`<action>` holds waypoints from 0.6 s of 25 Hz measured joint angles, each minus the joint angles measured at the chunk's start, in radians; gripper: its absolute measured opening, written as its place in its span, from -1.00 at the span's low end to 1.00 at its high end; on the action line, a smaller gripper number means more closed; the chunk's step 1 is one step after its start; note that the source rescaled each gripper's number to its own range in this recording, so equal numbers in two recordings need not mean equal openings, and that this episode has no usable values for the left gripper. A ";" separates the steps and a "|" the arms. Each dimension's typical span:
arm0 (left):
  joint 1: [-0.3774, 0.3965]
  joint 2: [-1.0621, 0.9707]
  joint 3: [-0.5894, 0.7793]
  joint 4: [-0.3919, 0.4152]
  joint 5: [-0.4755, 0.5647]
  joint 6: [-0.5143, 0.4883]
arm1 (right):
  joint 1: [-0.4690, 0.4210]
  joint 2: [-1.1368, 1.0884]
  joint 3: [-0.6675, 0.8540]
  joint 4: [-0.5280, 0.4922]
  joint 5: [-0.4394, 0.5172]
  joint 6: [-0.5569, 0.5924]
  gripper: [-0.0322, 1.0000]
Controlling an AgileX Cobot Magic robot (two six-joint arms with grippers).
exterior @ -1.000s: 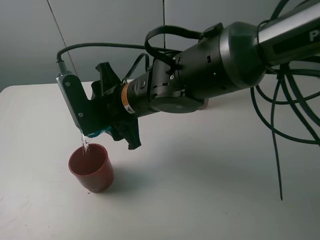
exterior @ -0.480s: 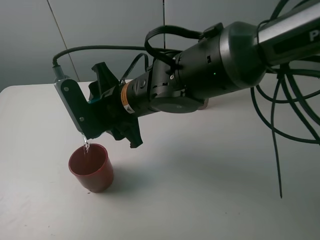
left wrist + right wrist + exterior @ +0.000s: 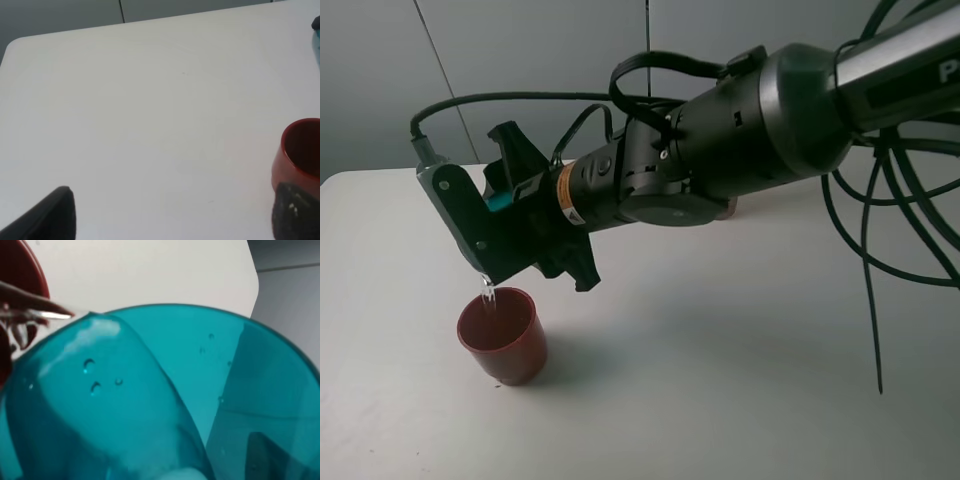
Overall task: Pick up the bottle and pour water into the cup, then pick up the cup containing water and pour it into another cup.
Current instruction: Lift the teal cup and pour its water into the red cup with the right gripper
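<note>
Nearest the high camera, the red cup (image 3: 502, 335) was found upright on the white table (image 3: 740, 400), and a thin stream of water (image 3: 488, 292) was seen falling into it. Just above and behind it, the teal cup (image 3: 498, 200) was held tipped steeply toward the red cup, with the right gripper (image 3: 515, 230) clamped on its sides. The left gripper (image 3: 175, 205) was recorded facing the table with the red cup close by one finger, its fingers spread wide apart.
</note>
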 joint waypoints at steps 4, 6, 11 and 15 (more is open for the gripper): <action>0.000 0.000 0.000 0.000 0.000 0.000 | 0.000 0.000 0.000 0.000 -0.008 -0.049 -0.78; 0.000 0.000 0.000 0.000 0.000 0.000 | 0.000 0.000 0.000 0.000 -0.013 -0.068 -0.78; 0.000 0.000 0.000 0.000 0.000 0.000 | 0.000 0.000 0.000 0.020 -0.024 -0.130 -0.78; 0.000 0.000 0.000 0.000 0.000 0.000 | 0.000 0.000 0.000 0.098 -0.037 -0.217 -0.78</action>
